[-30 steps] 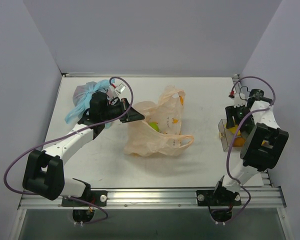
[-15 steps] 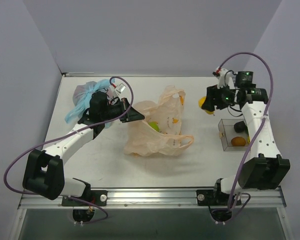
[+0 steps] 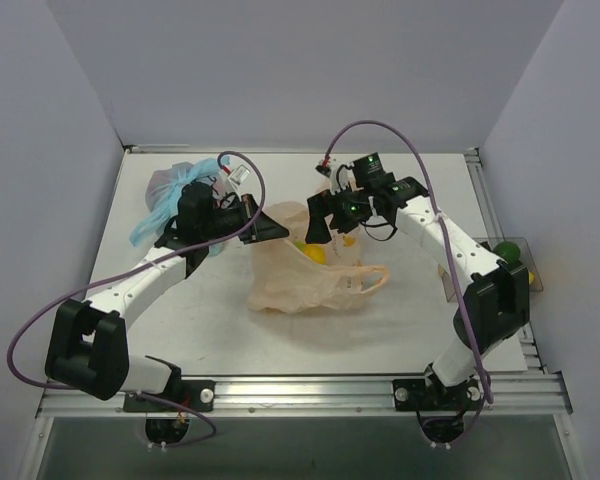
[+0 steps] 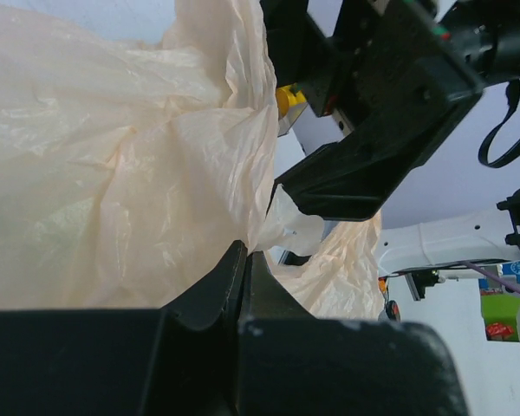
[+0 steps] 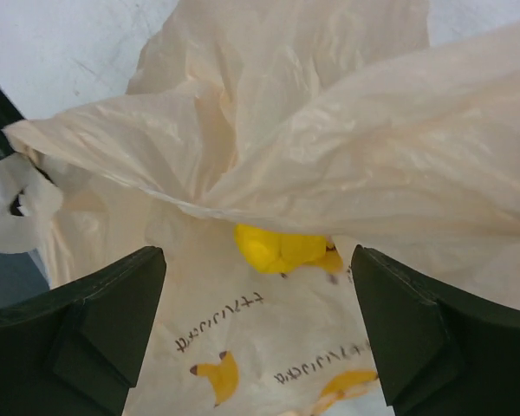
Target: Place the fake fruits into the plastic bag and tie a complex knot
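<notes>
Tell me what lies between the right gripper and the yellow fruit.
Right wrist view: only the plastic bag's plain rim lies between the open right gripper and the yellow fruit.

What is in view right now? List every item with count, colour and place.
plastic bag: one, peach-orange with darker prints, table centre, mouth open.
fake fruit in the bag: one seen clearly, yellow, just inside the mouth.
green fruit: one, at the table's right edge, behind the right arm.
clear container: one, right edge, mostly hidden.
second bag: one, clear with light-blue handles, far left of the table.
table: one, white.
left gripper: black, shut on the plastic bag's left rim.
right gripper: black, open, over the bag's mouth.
</notes>
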You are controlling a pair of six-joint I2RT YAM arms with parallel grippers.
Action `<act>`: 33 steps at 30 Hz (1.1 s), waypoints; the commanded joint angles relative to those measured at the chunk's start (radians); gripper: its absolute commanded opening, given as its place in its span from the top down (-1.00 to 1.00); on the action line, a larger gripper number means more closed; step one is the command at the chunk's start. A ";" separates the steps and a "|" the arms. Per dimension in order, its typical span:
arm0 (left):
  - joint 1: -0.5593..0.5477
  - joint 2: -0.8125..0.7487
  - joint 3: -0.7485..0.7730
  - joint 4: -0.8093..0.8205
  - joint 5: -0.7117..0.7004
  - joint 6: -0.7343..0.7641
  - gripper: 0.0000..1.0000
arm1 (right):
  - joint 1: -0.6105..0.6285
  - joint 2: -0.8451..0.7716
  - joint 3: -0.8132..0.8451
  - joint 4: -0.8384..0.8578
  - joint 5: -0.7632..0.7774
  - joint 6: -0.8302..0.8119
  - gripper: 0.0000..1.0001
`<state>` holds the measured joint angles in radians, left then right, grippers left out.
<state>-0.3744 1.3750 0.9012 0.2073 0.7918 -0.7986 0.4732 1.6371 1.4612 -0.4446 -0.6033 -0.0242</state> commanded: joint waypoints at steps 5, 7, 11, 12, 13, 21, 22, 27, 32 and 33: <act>0.012 -0.022 0.028 0.073 0.018 -0.010 1.00 | -0.086 -0.170 -0.051 -0.048 -0.016 -0.003 -0.96; 0.012 -0.019 0.021 0.084 0.018 -0.013 1.00 | -0.181 -0.235 -0.052 -0.115 -0.061 -0.028 -0.96; 0.012 -0.025 0.016 0.087 0.018 -0.010 1.00 | -0.376 -0.309 -0.047 -0.264 -0.050 -0.147 -0.95; 0.012 -0.027 0.015 0.087 0.020 -0.007 1.00 | -0.416 -0.312 -0.048 -0.323 -0.027 -0.181 -0.93; 0.012 -0.027 0.015 0.087 0.018 -0.007 1.00 | -0.506 -0.309 -0.050 -0.348 0.000 -0.239 -0.91; 0.006 -0.021 0.016 0.089 0.023 -0.001 1.00 | -0.820 -0.166 -0.068 -0.395 0.283 -0.450 -0.64; 0.005 -0.021 0.018 0.089 0.023 0.002 1.00 | -0.846 -0.113 -0.047 -0.391 0.302 -0.445 -0.57; 0.003 -0.024 0.012 0.089 0.020 0.009 1.00 | -0.927 0.001 -0.016 -0.289 0.356 -0.418 -0.36; 0.003 -0.016 0.015 0.089 0.024 0.012 1.00 | -0.930 0.098 0.002 -0.203 0.404 -0.407 -0.33; 0.003 -0.016 0.016 0.089 0.023 0.012 1.00 | -0.930 0.111 0.007 -0.185 0.398 -0.404 -0.32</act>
<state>-0.3668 1.3746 0.9009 0.2436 0.7975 -0.8043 -0.4614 1.7290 1.4147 -0.6823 -0.2455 -0.4217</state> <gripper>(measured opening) 0.029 0.665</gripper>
